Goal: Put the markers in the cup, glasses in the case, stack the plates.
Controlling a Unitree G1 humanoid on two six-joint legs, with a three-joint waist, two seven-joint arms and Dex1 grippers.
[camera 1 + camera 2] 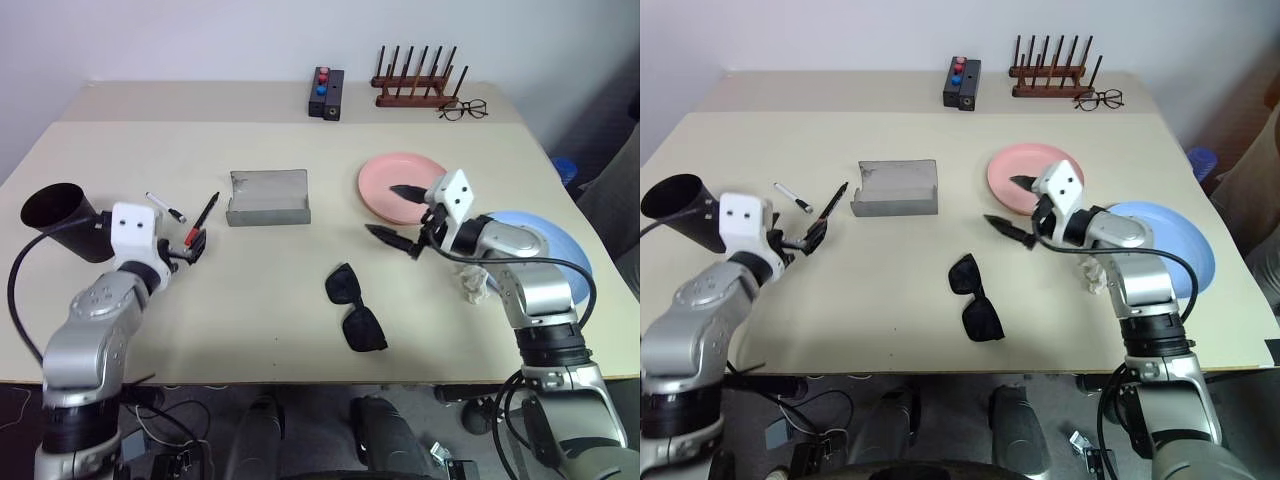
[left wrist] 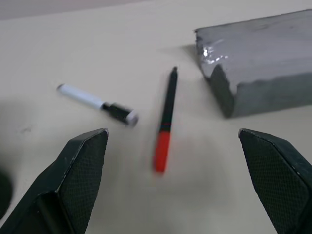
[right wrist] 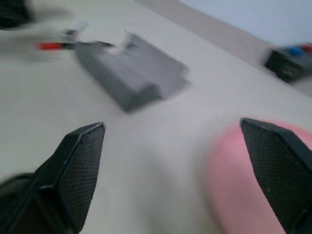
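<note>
Both the left pincer (image 2: 173, 183) and right pincer (image 1: 397, 215) stood wide open, empty. Risk noted: the black marker (image 2: 165, 127) lay near the white marker (image 2: 95, 102); a careless closure could knock either aside.

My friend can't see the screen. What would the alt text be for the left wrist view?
Two black fingers of the open left end effector frame a beige table holding a black marker with a red tip and a white marker with black ends. An open grey case lies just beyond them.

Matt grey case (image 1: 268, 197), smooth pale tabletop (image 1: 270, 290), dark wooden rack (image 1: 418, 80), seemingly glossy black cup (image 1: 60, 221).
</note>
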